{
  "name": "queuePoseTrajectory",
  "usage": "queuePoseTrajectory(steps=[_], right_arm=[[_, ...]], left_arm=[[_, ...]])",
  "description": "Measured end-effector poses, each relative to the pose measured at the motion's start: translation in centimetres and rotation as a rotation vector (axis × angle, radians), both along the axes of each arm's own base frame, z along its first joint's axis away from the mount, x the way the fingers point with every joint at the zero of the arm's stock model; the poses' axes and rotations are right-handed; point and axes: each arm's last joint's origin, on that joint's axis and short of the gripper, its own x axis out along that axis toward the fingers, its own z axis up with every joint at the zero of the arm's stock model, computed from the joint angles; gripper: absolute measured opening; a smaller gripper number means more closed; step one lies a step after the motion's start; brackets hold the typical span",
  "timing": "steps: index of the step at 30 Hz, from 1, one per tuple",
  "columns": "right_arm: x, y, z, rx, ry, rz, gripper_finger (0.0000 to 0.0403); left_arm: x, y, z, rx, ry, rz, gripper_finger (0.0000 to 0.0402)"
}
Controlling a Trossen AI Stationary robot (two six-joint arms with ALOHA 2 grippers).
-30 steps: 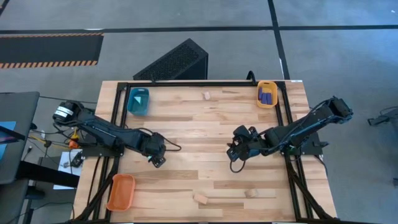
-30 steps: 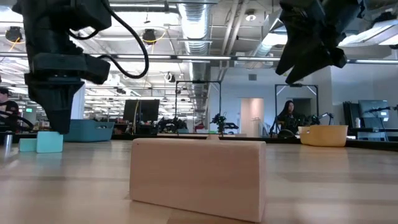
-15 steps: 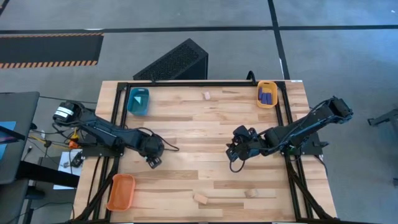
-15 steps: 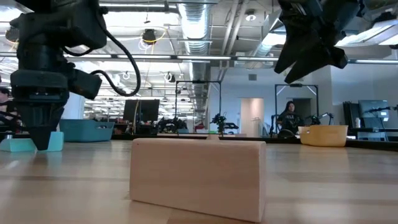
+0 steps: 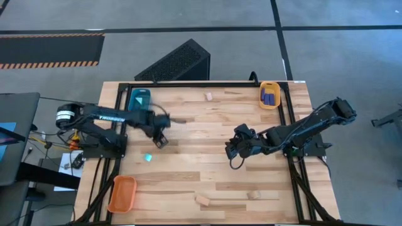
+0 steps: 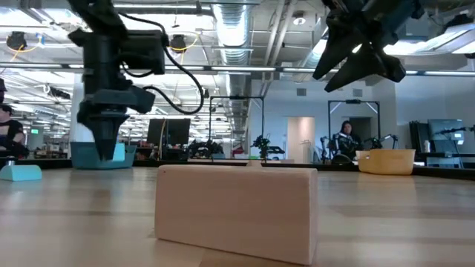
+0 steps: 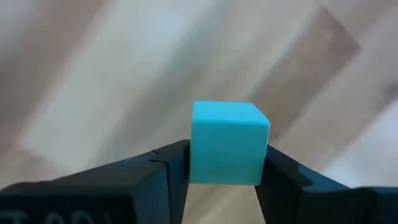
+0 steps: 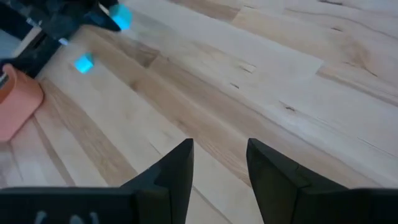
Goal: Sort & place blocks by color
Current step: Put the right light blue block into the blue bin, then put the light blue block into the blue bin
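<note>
You have a wooden table point(image 5: 207, 157) bearing three trays point(image 5: 122, 193), three tan blocks point(image 5: 202, 200) and two cyan blocks, one of them gripped.

Three plastic trays are counted on the table: one teal tray point(image 5: 139, 100), one yellow-orange tray point(image 5: 270, 95) and one orange tray point(image 5: 122, 193). Three pale tan wooden blocks are seen: point(image 5: 208, 96), point(image 5: 202, 200) and point(image 5: 254, 195). Two light cyan blocks are visible, one loose point(image 5: 149, 157) and one gripped point(image 7: 228, 143). Dark blue blocks point(image 5: 269, 96) in the yellow-orange tray cannot be counted exactly.
</note>
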Motion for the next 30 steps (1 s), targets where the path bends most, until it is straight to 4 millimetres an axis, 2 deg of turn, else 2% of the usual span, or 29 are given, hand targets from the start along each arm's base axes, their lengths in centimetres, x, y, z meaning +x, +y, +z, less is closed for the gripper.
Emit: queuePoseTrajectory(steps=[4,10,12,15,23,27,30], right_arm=[[0.1,-0.4,0.0,0.021,-0.008,-0.037,0.0163],[0.3,-1.0,0.0,0.039,-0.016,-0.075,0.0155],[0.3,-1.3,0.0,0.040,-0.017,-0.087,0.0153],[0.4,-1.7,0.0,0.040,-0.017,-0.104,0.0150],[0.4,-2.0,0.0,0.037,-0.013,-0.112,0.0146],[0.4,-2.1,-0.1,0.034,-0.006,-0.113,0.0146],[0.4,-2.2,-0.1,0.032,-0.003,-0.115,0.0144]], left_arm=[[-0.5,3.7,2.2,0.061,0.055,0.070,0.0139],[-1.0,8.0,5.7,0.233,0.089,0.096,0.0114],[-1.6,9.3,6.1,0.289,0.122,0.125,0.0113],[-3.2,11.0,6.1,0.283,0.166,0.207,0.0122],[-6.5,14.1,6.0,0.230,0.176,0.420,0.0176],[-7.1,14.4,6.0,0.210,0.176,0.441,0.0197],[-6.9,14.0,5.9,0.138,0.142,0.377,0.0211]])
